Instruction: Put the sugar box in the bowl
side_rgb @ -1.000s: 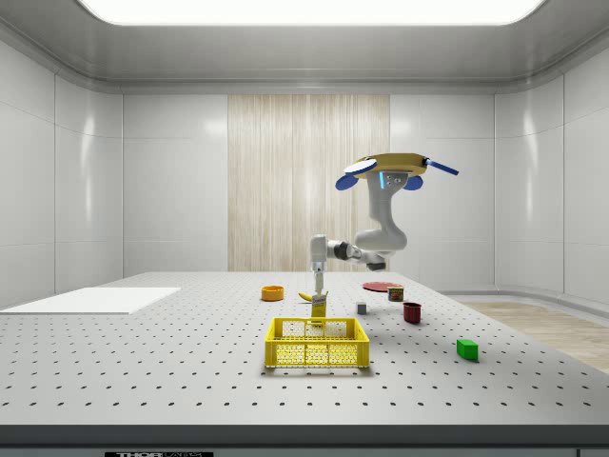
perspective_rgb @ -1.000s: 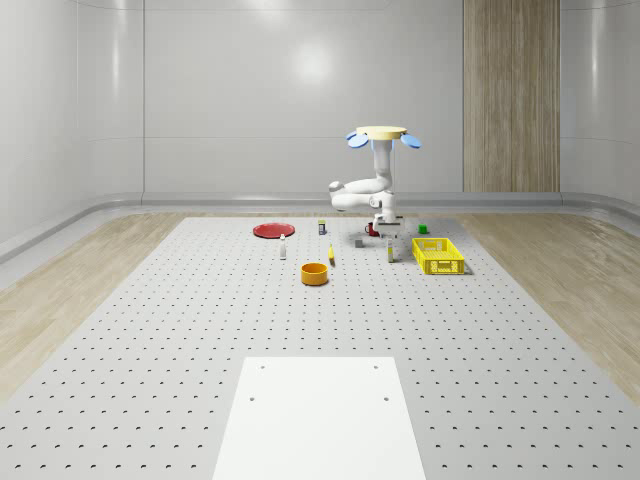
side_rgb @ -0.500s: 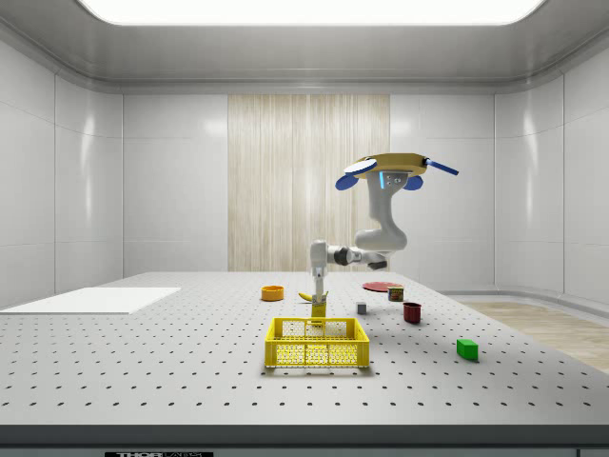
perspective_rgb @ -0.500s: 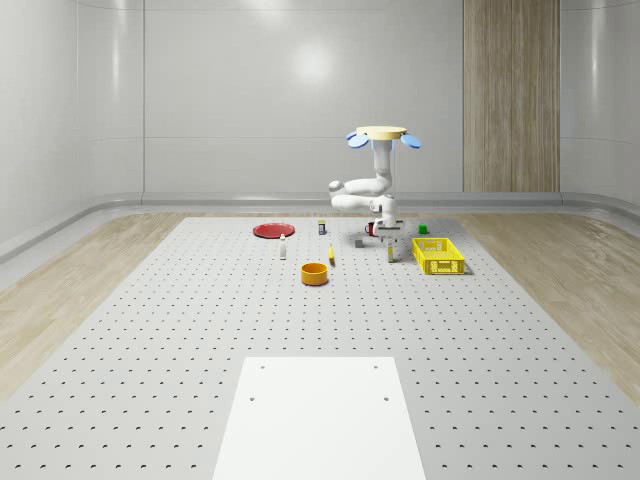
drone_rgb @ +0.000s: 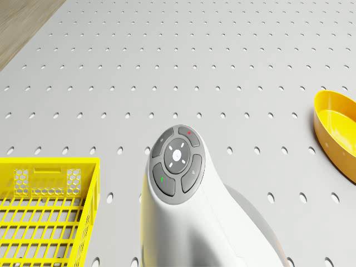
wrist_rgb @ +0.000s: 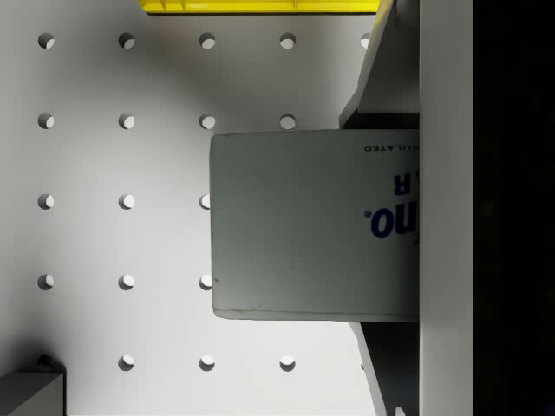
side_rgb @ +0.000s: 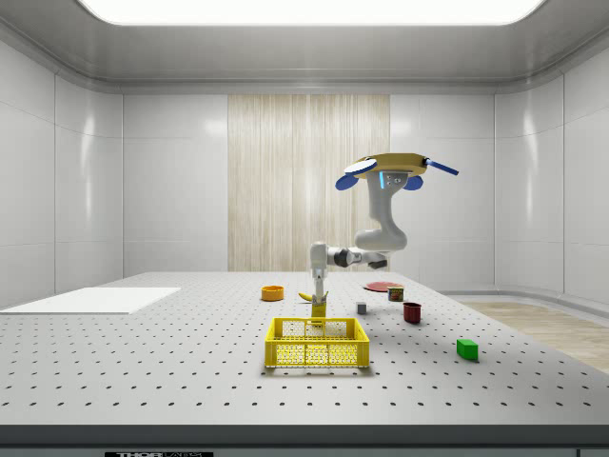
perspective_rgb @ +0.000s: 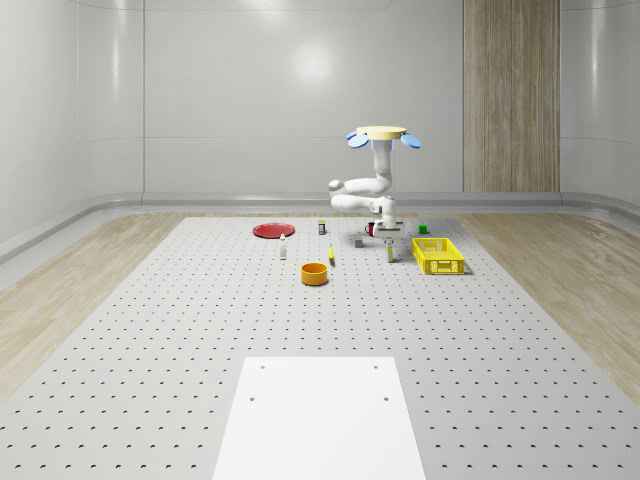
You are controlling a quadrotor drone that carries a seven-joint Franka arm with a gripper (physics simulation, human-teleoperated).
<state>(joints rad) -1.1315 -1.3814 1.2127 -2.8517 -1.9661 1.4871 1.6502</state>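
Grey perforated table [perspective_rgb: 200, 330] in white-walled room, drone [perspective_rgb: 384, 134] hovering above, gripper [side_rgb: 319, 299] pinching upright pale sugar box [wrist_rgb: 312, 225], orange bowl [perspective_rgb: 315, 273] apart.

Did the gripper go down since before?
Yes. In the side view the gripper has dropped lower toward the yellow basket, onto the sugar box.
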